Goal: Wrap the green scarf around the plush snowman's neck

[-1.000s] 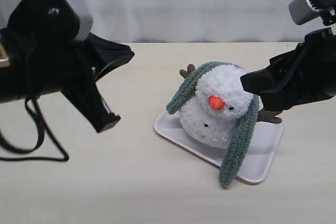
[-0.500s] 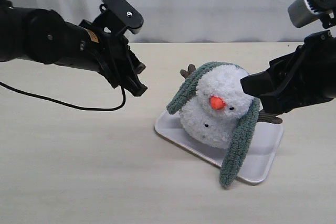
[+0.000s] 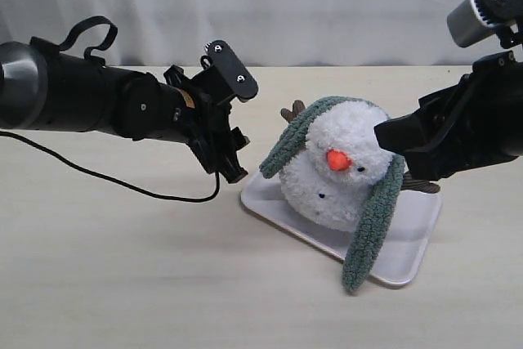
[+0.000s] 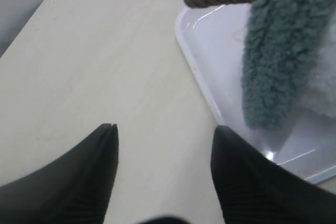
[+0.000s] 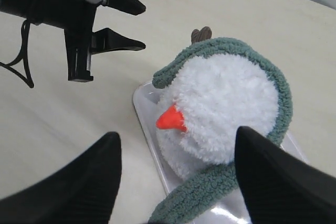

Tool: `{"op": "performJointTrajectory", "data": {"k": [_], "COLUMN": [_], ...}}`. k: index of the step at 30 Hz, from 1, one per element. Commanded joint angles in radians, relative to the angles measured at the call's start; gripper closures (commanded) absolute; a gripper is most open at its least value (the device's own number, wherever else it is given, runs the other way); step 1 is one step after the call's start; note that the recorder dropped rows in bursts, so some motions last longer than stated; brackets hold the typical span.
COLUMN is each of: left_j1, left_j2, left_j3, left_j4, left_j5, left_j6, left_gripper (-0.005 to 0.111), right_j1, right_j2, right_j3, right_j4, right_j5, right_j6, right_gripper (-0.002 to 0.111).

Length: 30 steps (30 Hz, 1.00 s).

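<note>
1. Two scarf ends hang loose: the long end of the green scarf [image 3: 372, 218] drops over the near edge of the white tray [image 3: 413, 239], its tip close to the tray's near corner.
2. The plush snowman [image 3: 339, 165] lies tilted on the tray, orange nose [image 3: 337, 159] facing the near side; the scarf is draped over the top of the head, not at the snowman's neck [image 3: 315, 167].
3. The short scarf end hangs at the tray's left edge, just beside the left gripper [image 3: 231, 155]. Jaws apart, nothing held.
4. The right gripper [image 3: 400, 136] sits just beside the head on its right, jaws wide, empty.
5. Step in hand, likely: left grabs the short end. Pinch low on the strip, clear of the tray rim and the brown twig arm [image 3: 291, 110], then draw it down toward the neck without rolling the snowman.
</note>
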Motion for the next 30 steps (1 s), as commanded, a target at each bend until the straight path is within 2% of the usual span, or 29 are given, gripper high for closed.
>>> {"op": "performJointTrajectory", "data": {"k": [1,5,11,14,17,20,23,27,30], "left_j1": [-0.011,-0.017,-0.023,-0.023,-0.027,-0.037,-0.039,-0.022,0.004], "left_j2": [-0.001,-0.001,-0.015,-0.040,-0.061,-0.074,-0.074,-0.074,-0.074], "left_j3": [-0.029,-0.046,-0.046,-0.046,-0.046,-0.040,-0.012,0.052,0.055], "left_j4": [-0.025,-0.113,-0.120,-0.165,-0.131,0.038,0.268,0.593,0.724], "left_j5": [0.001,0.001,-0.040,-0.146,-0.235,-0.280,-0.353,-0.556,-0.603], "left_j6": [-0.001,-0.001,-0.006,-0.052,-0.139,-0.294,-0.553,-0.913,-1.090], "left_gripper": [0.054,0.054,0.054,0.054,0.054,0.056,0.063,0.064,0.064], "right_j1": [0.001,0.001,0.001,0.001,0.001,0.001,0.001,0.001,0.001], "right_j2": [0.000,0.000,-0.002,-0.002,-0.002,-0.002,-0.002,-0.002,-0.002], "right_j3": [0.004,0.004,0.004,0.004,0.004,0.004,0.004,0.004,0.004], "right_j4": [0.008,0.022,0.022,0.022,0.022,0.022,0.022,0.022,0.022], "right_j5": [-0.014,-0.014,-0.012,-0.010,-0.008,-0.008,-0.008,-0.004,-0.004], "right_j6": [0.006,0.004,0.004,0.004,0.004,0.004,0.004,0.004,0.001], "right_gripper": [0.049,0.049,0.049,0.049,0.049,0.049,0.049,0.049,0.049]}}
